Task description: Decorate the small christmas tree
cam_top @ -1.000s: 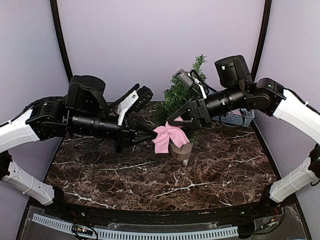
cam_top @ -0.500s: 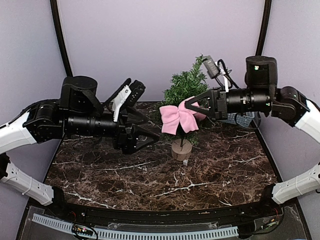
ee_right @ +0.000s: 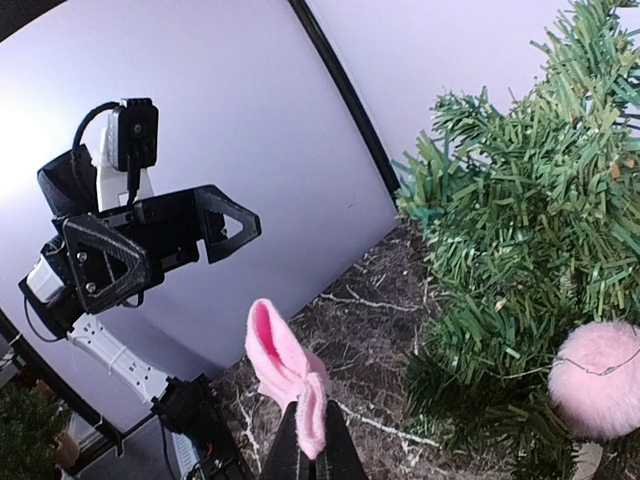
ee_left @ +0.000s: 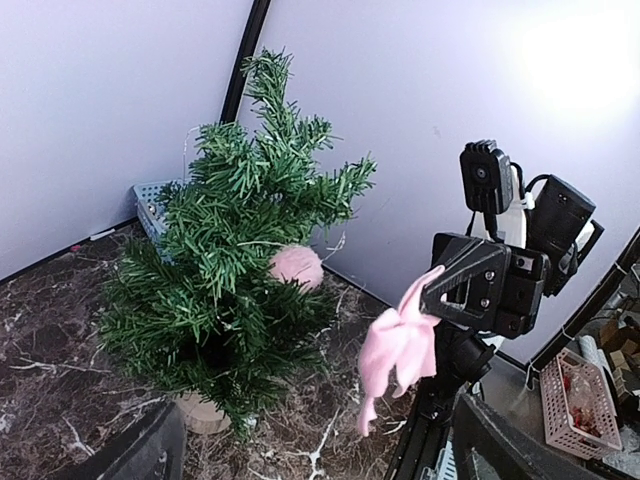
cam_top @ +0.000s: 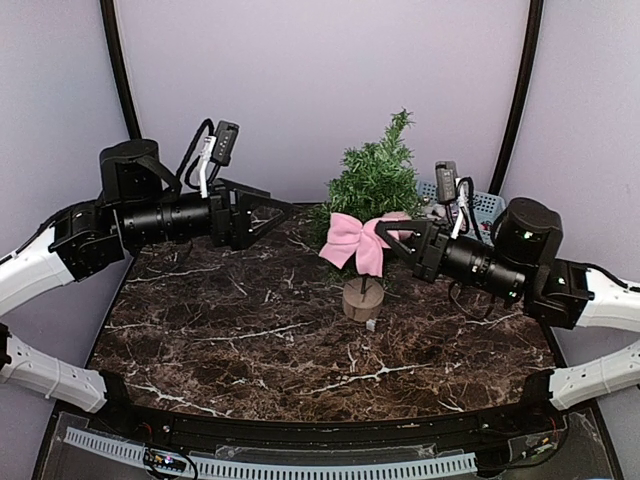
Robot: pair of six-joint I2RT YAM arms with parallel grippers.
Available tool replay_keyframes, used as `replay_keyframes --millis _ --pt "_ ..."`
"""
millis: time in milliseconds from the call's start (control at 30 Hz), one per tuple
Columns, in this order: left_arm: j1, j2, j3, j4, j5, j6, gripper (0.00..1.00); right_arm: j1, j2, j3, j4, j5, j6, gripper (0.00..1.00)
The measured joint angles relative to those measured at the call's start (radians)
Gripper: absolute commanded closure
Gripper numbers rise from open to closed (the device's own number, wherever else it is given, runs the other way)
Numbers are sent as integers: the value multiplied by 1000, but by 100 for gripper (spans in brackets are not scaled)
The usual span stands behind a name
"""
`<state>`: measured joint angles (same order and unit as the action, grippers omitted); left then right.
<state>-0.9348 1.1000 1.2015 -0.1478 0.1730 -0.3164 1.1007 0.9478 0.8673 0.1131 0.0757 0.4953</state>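
The small christmas tree (cam_top: pixel 375 183) stands upright at the back middle of the table on its wooden disc base (cam_top: pixel 362 300). A pink pompom (ee_right: pixel 600 380) hangs among its branches. My right gripper (cam_top: pixel 388 232) is shut on a pink felt bow (cam_top: pixel 352 240) and holds it in the air just in front of the tree's left side. In the right wrist view the bow (ee_right: pixel 285 365) sticks up from the closed fingers (ee_right: pixel 335 462), left of the tree (ee_right: pixel 530 270). My left gripper (cam_top: pixel 278 215) hovers open and empty to the left of the tree, apart from the bow (ee_left: pixel 400 345).
A blue basket (cam_top: pixel 482 205) sits at the back right behind the right arm. A small white bit (cam_top: pixel 371 324) lies on the dark marble table (cam_top: pixel 300 350) just in front of the tree's base. Pale walls close in the back and sides.
The bow passed from my left gripper to my right one. The left gripper opened and drew back to the left. The right gripper shut on the bow and moved sideways in front of the tree.
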Motion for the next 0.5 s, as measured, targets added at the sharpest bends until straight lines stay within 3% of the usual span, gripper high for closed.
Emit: replay_keyframes --millis 233,500 --pt "31 80 0 71 80 -32 5 29 71 -24 187 163 -7 100" --pt "61 134 0 134 148 -55 5 28 134 29 210 299 -8 100"
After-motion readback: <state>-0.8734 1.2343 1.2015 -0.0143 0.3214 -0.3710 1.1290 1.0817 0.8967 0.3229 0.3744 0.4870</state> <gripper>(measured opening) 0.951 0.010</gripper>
